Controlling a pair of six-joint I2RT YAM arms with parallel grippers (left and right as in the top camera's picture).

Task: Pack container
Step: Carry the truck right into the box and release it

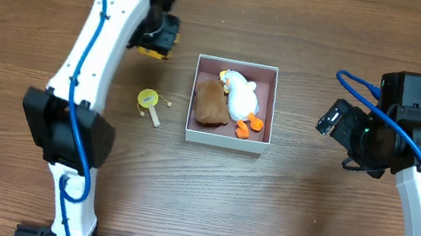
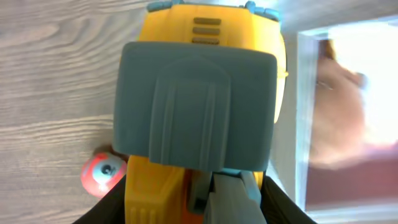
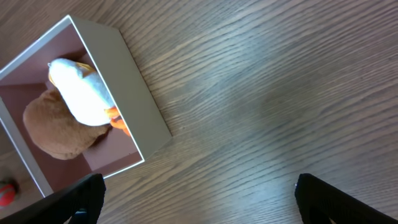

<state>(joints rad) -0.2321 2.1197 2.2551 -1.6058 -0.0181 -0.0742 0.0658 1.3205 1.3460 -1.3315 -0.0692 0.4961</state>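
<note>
The container, a square white box with a pink inside, stands mid-table and holds a brown plush and a white duck plush with orange feet. My left gripper is shut on a yellow and grey toy vehicle, just left of the box's far left corner; the toy fills the left wrist view between my fingers. The box wall shows to its right. My right gripper is open and empty, right of the box; its fingers frame bare table. The box also shows there.
A yellow round toy with a pale stick lies on the wood table left of the box. A small red round thing shows beside the held toy; I cannot tell whether it is part of it.
</note>
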